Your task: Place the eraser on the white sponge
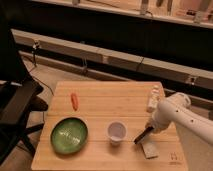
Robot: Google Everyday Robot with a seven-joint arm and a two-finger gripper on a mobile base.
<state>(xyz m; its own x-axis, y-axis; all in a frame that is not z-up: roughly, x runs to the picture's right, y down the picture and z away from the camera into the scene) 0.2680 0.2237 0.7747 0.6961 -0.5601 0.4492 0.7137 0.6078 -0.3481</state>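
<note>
Near the right front corner of the wooden tabletop [100, 102], the end effector [141, 136] reaches down from the white arm [175, 116] and hangs just above and to the left of the white sponge [149, 149], a pale flat pad lying close to the front edge. A dark slanted shape at the tip could be the eraser itself or only the end effector's own parts; I cannot tell which, and I cannot tell whether the end effector is spread or pinching anything. If that dark piece is the eraser, it sits at the tip right beside the sponge and does not appear to rest on it. By my judgement an eraser is light, small and fairly stiff with a rubbery, grippy surface, so it should not slip easily and needs no strong squeeze; the sensible hold is across its narrow sides near the middle, leaving its broad face free to meet the sponge. The sponge is probably soft and light, so pushing down on it could dent or slide it, and a gentle release from low over its centre seems the safer way. A white cup [116, 132] stands just to the left of the end effector, near enough to be knocked by a sideways swing. Farther left lie a green bowl [69, 135] and a carrot [74, 100], well apart from the work, and a small white bottle [153, 98] stands behind the arm.
</note>
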